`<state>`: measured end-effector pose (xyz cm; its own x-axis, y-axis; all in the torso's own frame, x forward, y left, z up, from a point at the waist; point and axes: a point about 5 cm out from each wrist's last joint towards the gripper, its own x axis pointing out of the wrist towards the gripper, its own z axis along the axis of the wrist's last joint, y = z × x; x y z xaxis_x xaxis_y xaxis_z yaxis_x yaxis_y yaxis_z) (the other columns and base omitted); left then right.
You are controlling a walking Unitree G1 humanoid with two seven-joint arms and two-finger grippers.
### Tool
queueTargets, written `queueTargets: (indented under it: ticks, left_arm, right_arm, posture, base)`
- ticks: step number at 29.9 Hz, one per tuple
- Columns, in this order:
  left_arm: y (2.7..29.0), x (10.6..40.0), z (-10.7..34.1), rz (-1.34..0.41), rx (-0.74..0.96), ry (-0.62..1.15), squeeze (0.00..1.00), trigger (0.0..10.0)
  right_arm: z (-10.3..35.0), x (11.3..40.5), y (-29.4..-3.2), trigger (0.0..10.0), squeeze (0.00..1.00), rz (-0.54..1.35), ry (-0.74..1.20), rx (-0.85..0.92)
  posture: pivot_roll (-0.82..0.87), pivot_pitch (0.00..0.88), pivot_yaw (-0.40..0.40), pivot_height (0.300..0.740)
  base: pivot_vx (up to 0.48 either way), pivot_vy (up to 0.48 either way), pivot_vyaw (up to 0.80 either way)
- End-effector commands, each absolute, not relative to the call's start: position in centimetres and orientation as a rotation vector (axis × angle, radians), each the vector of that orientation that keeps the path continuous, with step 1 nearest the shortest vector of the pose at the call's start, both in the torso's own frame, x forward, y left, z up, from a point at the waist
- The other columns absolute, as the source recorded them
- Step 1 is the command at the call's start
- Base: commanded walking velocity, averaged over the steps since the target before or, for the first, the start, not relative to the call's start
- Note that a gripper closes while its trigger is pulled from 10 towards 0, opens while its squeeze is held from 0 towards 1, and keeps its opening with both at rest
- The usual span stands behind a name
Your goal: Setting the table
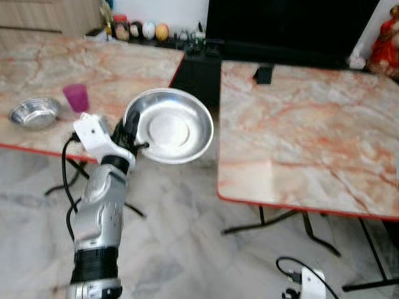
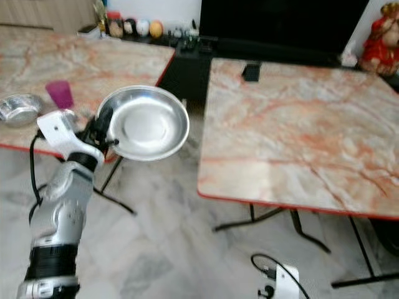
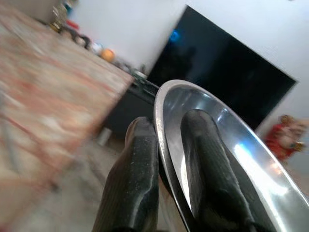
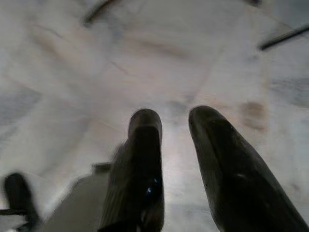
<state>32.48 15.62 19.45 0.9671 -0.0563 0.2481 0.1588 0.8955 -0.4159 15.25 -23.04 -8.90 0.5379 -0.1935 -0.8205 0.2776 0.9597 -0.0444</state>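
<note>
Bowl [image 1: 35,113] and cup [image 1: 76,97] on left table [image 1: 124,68]

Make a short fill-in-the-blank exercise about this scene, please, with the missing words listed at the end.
1. The left pincer grips a steel plate by its ____.
2. The purple cup stands beside a steel ____ on the left table.
3. The right pincer hangs low, pointing at the ____.
4. The plate is held over the gap between the two ____.

Missing words: rim; bowl; floor; tables
</note>
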Motion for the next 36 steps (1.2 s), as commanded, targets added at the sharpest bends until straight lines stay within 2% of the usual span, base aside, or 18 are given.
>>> queueTargets:
  ticks: [1,36]
  left_arm:
    - [15.45,32.47,20.31,-0.14,-0.446,-0.266,0.0,10.0]
    - [15.02,32.48,19.97,-0.147,-0.427,-0.256,0.0,10.0]
  right_arm:
    - [-8.84,15.4,-23.07,10.0,0.0,-0.281,0.961,0.099]
    - [-8.74,15.55,-23.2,10.0,0.0,-0.302,0.948,0.115]
  posture:
    - [0.11,0.0,-0.102,0.74]
    - [0.1,0.0,-0.108,0.74]
  base:
    - [0.0,-0.255,0.0]
    - [0.0,-0.29,0.0]
